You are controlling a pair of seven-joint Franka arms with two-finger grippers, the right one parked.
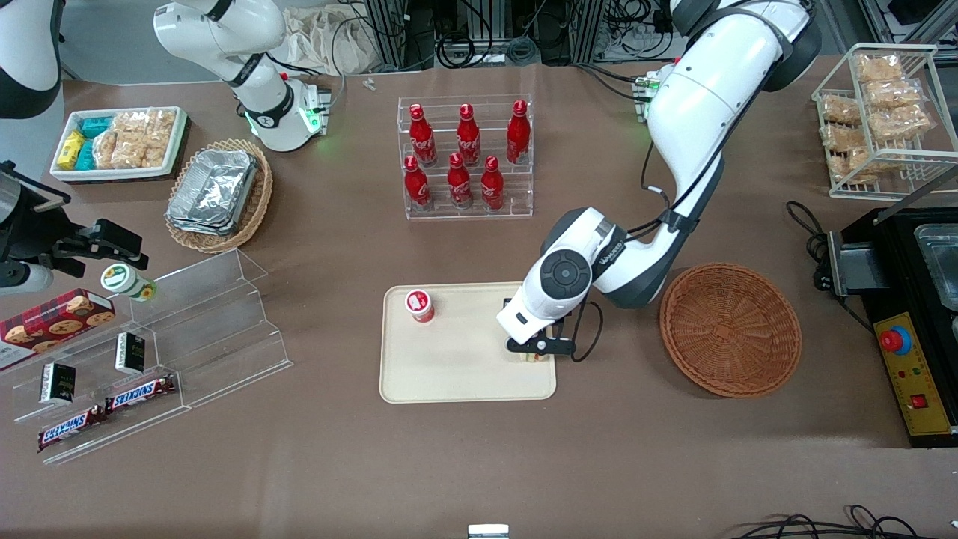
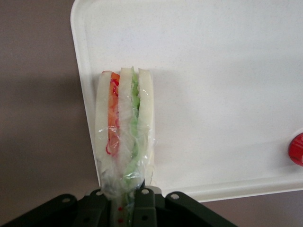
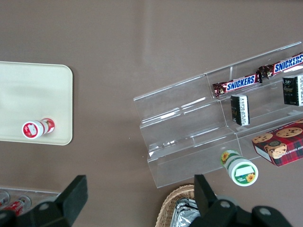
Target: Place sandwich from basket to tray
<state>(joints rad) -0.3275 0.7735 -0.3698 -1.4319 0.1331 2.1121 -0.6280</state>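
Observation:
My left gripper (image 1: 536,352) hangs low over the corner of the cream tray (image 1: 464,370) that is closest to the round reddish-brown basket (image 1: 730,329). It is shut on the sandwich (image 2: 124,127), a wedge of pale bread with orange-red and green layers in clear film. The black fingers (image 2: 145,198) pinch the film and the wedge's narrow end. The sandwich points over the tray (image 2: 213,71) just inside its rim; whether it touches the surface I cannot tell. In the front view only a sliver of the sandwich (image 1: 532,358) shows under the hand. The basket holds nothing.
A small red-and-white cup (image 1: 420,305) stands on the tray toward the parked arm's end. Farther from the front camera is a clear rack of red bottles (image 1: 468,157). A stepped acrylic shelf (image 1: 187,329) and an oval basket of foil containers (image 1: 217,191) lie toward the parked arm's end.

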